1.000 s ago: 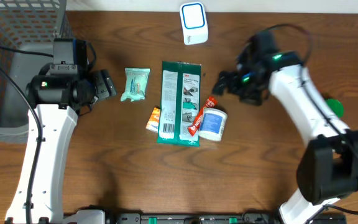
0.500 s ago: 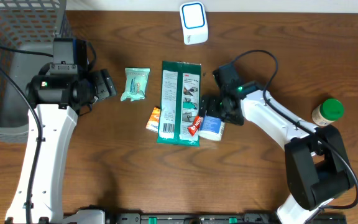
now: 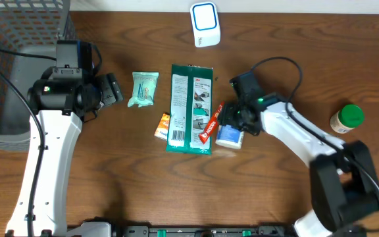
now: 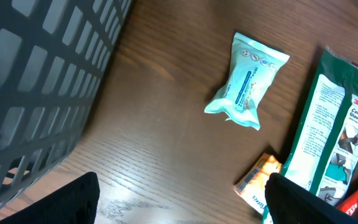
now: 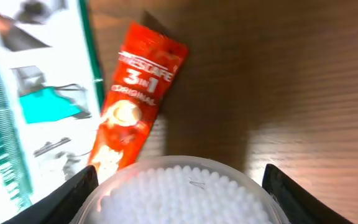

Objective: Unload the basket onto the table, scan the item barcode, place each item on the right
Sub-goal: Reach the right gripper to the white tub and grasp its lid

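Wht tub point(image 5: 179, 186) btwn tool point(image 5: 180, 194) jaws, red sachet point(image 5: 135, 102) adj.

Green-lidded jar point(image 3: 347, 118) stands well apart from wire basket point(image 3: 18, 26).

Overhead looks straight down on the whole table point(image 3: 143, 191). Left wrist peers down from some height — basket point(image 4: 36, 81), mint packet point(image 4: 247, 81), green pack point(image 4: 334, 137). Right wrist sits very close over the tub point(image 5: 179, 193) and red sachet point(image 5: 135, 99) — blurred, seemingly angled; both wrists share the green pack's edge.

White arms point(image 3: 45, 155), black joints point(image 3: 63, 96), looping black cables point(image 3: 276, 60)
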### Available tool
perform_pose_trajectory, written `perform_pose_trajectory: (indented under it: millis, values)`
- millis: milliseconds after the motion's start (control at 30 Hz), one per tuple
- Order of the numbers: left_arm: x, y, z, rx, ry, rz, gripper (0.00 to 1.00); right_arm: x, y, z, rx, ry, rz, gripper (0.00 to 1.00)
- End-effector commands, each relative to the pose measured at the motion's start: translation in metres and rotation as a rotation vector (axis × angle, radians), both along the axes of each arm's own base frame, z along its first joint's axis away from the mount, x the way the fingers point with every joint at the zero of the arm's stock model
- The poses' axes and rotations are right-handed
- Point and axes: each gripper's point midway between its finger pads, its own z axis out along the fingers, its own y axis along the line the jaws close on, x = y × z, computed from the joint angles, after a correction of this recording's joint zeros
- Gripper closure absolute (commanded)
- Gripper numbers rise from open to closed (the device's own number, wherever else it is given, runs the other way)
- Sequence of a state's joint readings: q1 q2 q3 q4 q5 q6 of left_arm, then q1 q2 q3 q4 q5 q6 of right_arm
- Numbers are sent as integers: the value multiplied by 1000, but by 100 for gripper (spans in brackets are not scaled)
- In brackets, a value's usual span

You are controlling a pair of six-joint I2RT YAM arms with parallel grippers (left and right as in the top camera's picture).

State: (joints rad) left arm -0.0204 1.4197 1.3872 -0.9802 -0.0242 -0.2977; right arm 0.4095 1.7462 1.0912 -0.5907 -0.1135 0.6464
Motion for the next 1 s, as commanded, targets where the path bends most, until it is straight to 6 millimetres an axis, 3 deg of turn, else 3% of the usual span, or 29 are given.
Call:
perform_pose_trajectory:
  millis: [0, 133, 267, 400, 567, 667, 800, 967]
  values:
    - [1, 0, -1, -2, 6, -7, 15, 10, -12, 43, -29, -129, 33, 43]
    - [1, 0, -1, -1, 6, -6, 15, 20, -37, 72, -172, -265, 50, 40]
    - [1, 0, -1, -2, 6, -6, 15, 29, -68, 85, -351, -349, -33, 39]
    - [1, 0, -1, -2, 6, -6, 15, 33, -77, 80, -429, -421, -136, 43]
    - [1, 0, -1, -2, 6, -7, 14, 44, -75, 77, -486, -631, -224, 42]
    - [1, 0, -1, -2, 6, -6, 14, 50, -84, 77, -522, -753, -314, 44]
    - [1, 0, -1, -1, 6, -6, 15, 61, -85, 68, -560, -826, -274, 44]
    - [1, 0, -1, -2, 6, -7, 14, 76, -81, 42, -632, -830, -192, 48]
